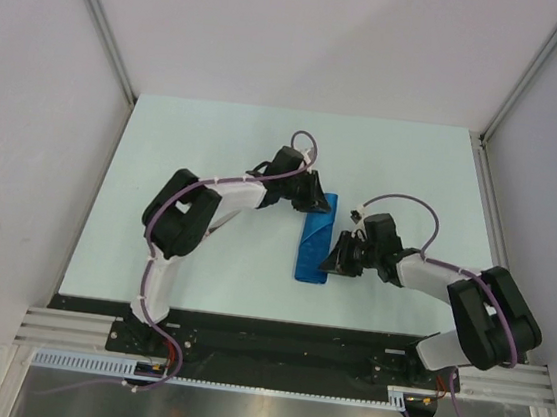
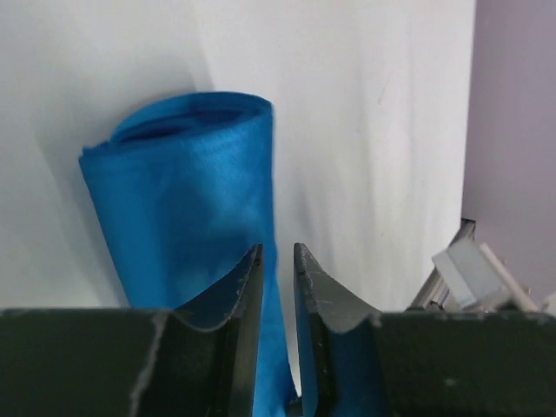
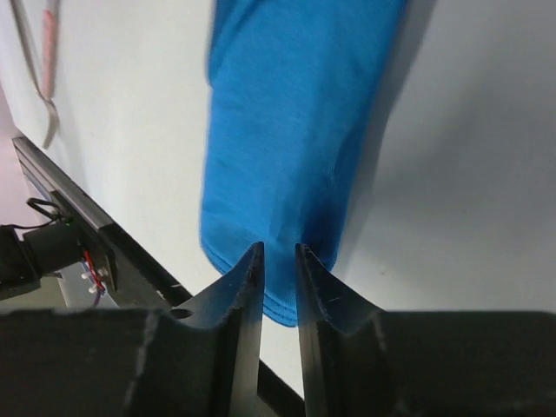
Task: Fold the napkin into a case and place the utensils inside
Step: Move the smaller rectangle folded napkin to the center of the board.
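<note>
The napkin is folded into the case (image 1: pixel 314 241), a narrow royal-blue oblong lying lengthwise mid-table. My left gripper (image 1: pixel 315 201) is at its far end, jaws shut to a thin slit just over the cloth. In the left wrist view the case (image 2: pixel 182 191) shows its open, rolled end, and my left gripper (image 2: pixel 278 261) is over the cloth's right edge. My right gripper (image 1: pixel 331 262) is at the case's near right side. In the right wrist view my right gripper (image 3: pixel 278 256) is shut, tips over the case's near end (image 3: pixel 287 130). Utensils show at the top left of the right wrist view.
The black front rail of the table (image 1: pixel 275 327) runs just near of the case and shows in the right wrist view (image 3: pixel 95 226). White walls enclose the table on three sides. A thin grey line (image 3: pixel 42 78) shows at the far left of the right wrist view; it is one of the utensils.
</note>
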{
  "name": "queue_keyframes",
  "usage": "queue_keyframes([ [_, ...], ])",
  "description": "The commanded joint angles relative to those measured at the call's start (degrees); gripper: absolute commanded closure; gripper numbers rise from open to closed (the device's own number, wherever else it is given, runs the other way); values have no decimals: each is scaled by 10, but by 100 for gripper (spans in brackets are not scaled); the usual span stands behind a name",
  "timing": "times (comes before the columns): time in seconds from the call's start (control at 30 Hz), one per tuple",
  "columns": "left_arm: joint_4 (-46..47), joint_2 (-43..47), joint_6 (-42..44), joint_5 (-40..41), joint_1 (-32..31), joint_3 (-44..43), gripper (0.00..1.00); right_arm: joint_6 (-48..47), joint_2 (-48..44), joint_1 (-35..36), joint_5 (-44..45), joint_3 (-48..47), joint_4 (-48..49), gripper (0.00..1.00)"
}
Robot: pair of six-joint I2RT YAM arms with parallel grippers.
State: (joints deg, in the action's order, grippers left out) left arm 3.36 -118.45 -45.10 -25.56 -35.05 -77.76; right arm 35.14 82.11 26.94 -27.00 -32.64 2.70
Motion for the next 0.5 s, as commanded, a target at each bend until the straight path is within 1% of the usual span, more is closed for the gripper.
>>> queue_keyframes([
  [0.0,-11,-54,2,-5,-7,-54,76,-2,25,1,-13,37,61,76],
  [0.07,-30,-76,30,1,-9,-81,76,-3,30,0,-13,50,63,77],
  [0.1,-70,-81,41,5,-9,-94,76,-2,30,-1,-16,54,68,77],
  [0.17,-96,-84,78,14,-10,-122,75,0,26,1,-16,54,69,77],
  [0.23,-152,-81,100,24,-9,-156,74,-1,22,3,-18,49,64,77],
  [0.27,-166,-65,117,29,-10,-160,69,-3,18,2,-21,42,50,77],
  [0.33,-172,-32,123,31,-9,-145,60,-15,-9,-6,-18,35,28,75],
  [0.37,-176,1,125,31,-10,-139,51,-17,-19,-7,-14,32,-1,70],
  [0.43,-198,37,125,32,-10,-129,45,-36,-34,-13,-6,14,-43,64],
  [0.47,-209,51,126,33,-10,-127,42,-46,-36,-15,-1,6,-88,61],
])
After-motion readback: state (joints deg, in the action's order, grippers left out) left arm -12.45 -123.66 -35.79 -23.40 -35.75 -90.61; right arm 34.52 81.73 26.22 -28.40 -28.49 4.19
